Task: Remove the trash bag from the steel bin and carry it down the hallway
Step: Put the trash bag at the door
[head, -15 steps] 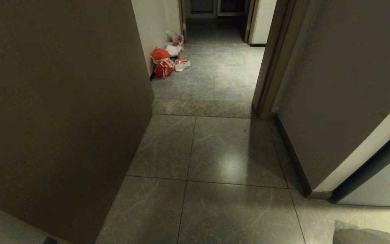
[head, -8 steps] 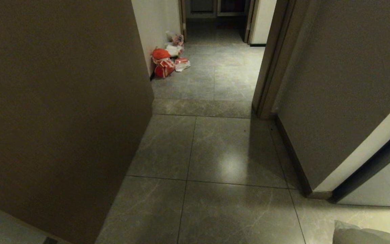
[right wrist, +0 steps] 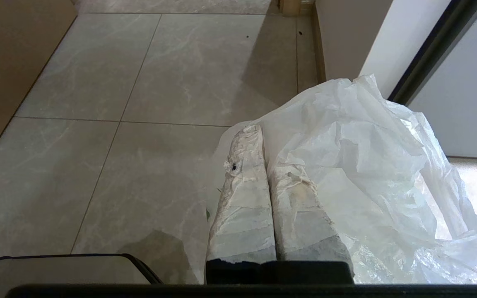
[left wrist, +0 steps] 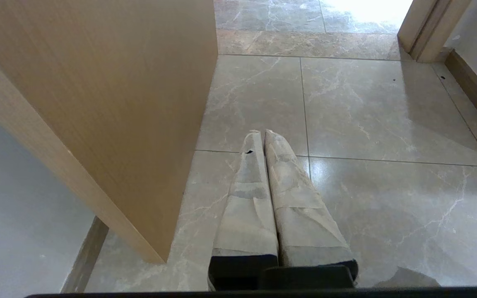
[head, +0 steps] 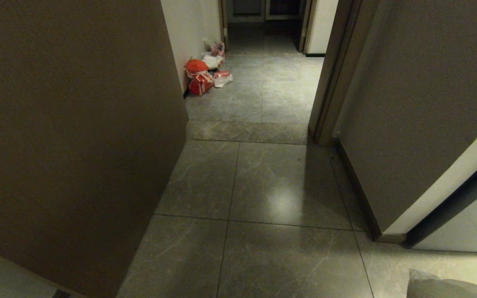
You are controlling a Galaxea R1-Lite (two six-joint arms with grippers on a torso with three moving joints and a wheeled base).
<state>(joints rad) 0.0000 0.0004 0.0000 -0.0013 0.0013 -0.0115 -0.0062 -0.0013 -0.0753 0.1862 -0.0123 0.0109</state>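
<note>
One thin fold of the trash bag (right wrist: 371, 174) sits pinched in my right gripper (right wrist: 259, 132); billowing beside it, it may snag the door frame (head: 329, 82) ahead; left gripper (left wrist: 263, 134) pressed together, empty

Trash bag (head: 449, 287) is cut off by the head view's near right corner, only a grey crumpled edge showing; in the right wrist view its lower part runs past the frame and where the right gripper (right wrist: 259, 134) pinches it is hidden behind the closed fingers. Red-and-white bags (head: 203, 76) at the far left wall are too small to tell apart or read. Hallway (head: 263, 41) far end is dark, with doorways cut off at the top edge.
</note>
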